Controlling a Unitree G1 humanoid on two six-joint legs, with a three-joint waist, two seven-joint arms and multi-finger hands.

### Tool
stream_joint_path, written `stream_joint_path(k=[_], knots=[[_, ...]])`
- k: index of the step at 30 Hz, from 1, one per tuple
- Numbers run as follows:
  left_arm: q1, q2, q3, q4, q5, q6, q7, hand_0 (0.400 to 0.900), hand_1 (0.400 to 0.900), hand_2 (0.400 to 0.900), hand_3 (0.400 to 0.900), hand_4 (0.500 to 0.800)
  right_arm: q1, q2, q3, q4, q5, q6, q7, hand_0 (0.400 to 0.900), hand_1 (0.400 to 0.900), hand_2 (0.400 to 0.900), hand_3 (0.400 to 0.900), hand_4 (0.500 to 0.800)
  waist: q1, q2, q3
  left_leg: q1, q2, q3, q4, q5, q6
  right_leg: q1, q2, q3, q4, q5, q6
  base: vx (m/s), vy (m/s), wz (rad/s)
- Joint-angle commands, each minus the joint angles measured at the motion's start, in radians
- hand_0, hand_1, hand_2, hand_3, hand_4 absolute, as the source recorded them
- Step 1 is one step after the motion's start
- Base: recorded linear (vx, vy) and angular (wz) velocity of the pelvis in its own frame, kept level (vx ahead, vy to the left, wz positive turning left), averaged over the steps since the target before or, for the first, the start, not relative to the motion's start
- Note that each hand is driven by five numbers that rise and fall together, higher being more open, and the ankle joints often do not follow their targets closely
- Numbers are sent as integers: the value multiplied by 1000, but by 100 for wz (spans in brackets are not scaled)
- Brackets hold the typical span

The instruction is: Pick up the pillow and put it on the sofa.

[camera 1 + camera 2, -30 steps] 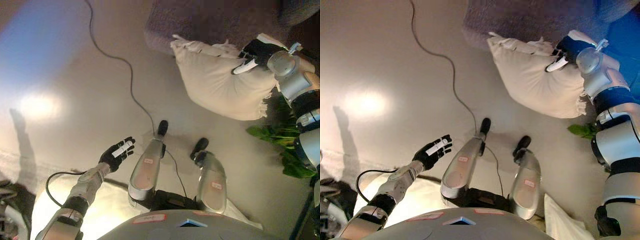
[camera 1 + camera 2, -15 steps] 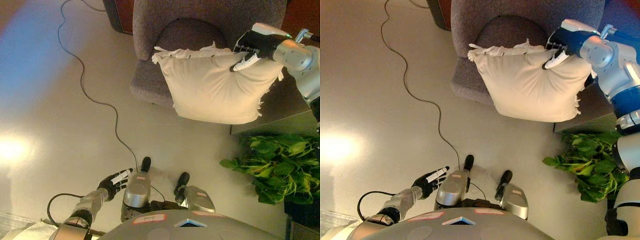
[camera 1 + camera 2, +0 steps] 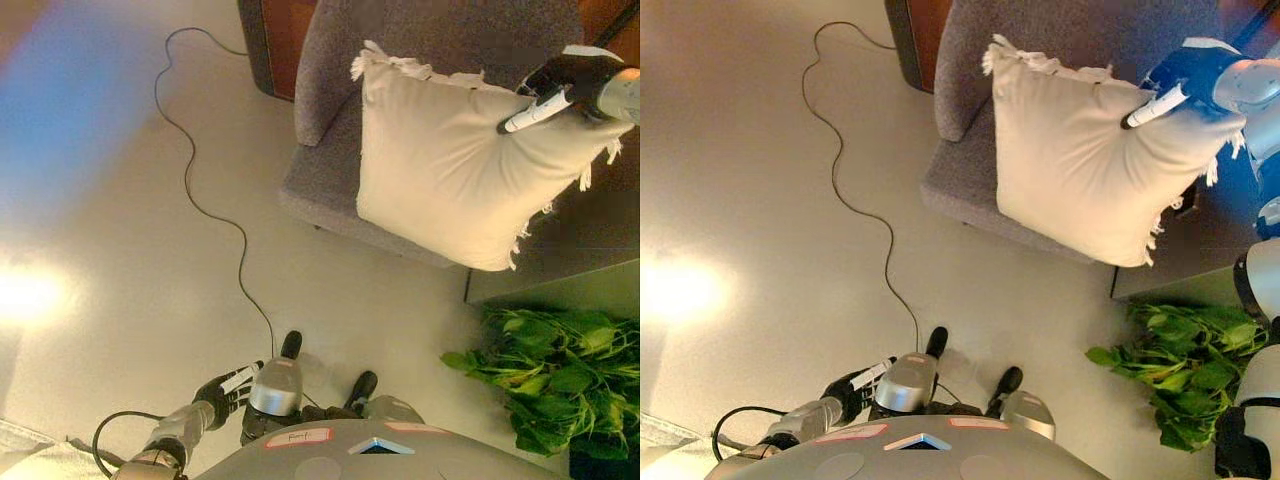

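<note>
A cream pillow (image 3: 455,175) with fringed corners hangs in my right hand (image 3: 562,85), which is shut on its upper right corner. The pillow is held in the air over the seat of a grey sofa chair (image 3: 325,170), partly covering the seat and backrest. It also shows in the right eye view (image 3: 1080,165), with the right hand (image 3: 1180,85) at its top right. My left hand (image 3: 228,385) is low at the bottom left, fingers relaxed and empty.
A thin black cord (image 3: 215,215) snakes across the pale floor left of the chair. A green leafy plant (image 3: 560,380) stands at the lower right beside a dark low table (image 3: 590,250). A dark wooden cabinet (image 3: 280,40) is behind the chair's left side.
The view has shifted, so the chair sits lower and closer. My right hand has carried the pillow further over the chair seat. The left hand stays low and idle.
</note>
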Motion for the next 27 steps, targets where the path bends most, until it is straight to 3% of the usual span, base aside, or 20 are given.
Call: stream_joint_path(k=[1, 7, 13, 14, 15, 27], knots=[[31, 42, -70, 33, 21, -23, -8, 900, 900, 900, 900, 800, -265, 0, 2, 54, 96, 20, -53, 400, 400, 400, 400, 500, 37, -48, -111, -24, 19, 28, -11, -54, -46, -40, -8, 4, 0, -19, 19, -57, -57, 12], [-2, 66, -86, -1, -29, -52, -36, 900, 900, 900, 900, 800, -331, 13, 20, 106, 164, 85, -117, 400, 400, 400, 400, 500, 56, -19, -36, -88, 13, -9, -15, -36, -46, -95, -13, 5, 0, -10, 18, -147, -54, 9], [5, 78, -101, -63, -59, -63, -51, 900, 900, 900, 900, 800, -386, -3, 37, 135, 161, 104, -163, 400, 400, 400, 400, 500, 72, 19, 16, -123, 11, -28, -21, -28, -49, -127, -20, 6, 0, -8, 19, -79, -24, 4], [4, 83, -103, -70, -66, -62, -56, 900, 900, 900, 900, 800, -402, -5, 49, 142, 154, 118, -196, 692, 692, 692, 692, 675, 73, 26, 22, -130, 11, -28, -22, -25, -50, -135, -22, 5, 0, -6, 20, -79, -4, 5], [4, 85, -102, -77, -73, -62, -61, 900, 900, 900, 900, 800, -415, -6, 54, 148, 141, 139, -215, 900, 900, 900, 900, 800, 75, 32, 28, -137, 10, -29, -23, -24, -51, -142, -25, 3, 0, -5, 21, -83, 8, 3], [46, 109, -91, -129, -93, -52, -93, 900, 900, 900, 900, 800, -507, -43, 166, 192, 16, 169, -239, 900, 900, 900, 900, 800, 79, 46, 16, -136, 16, -21, -27, -19, -61, -142, -35, -4, 3, -7, 25, 7, 24, 1]])
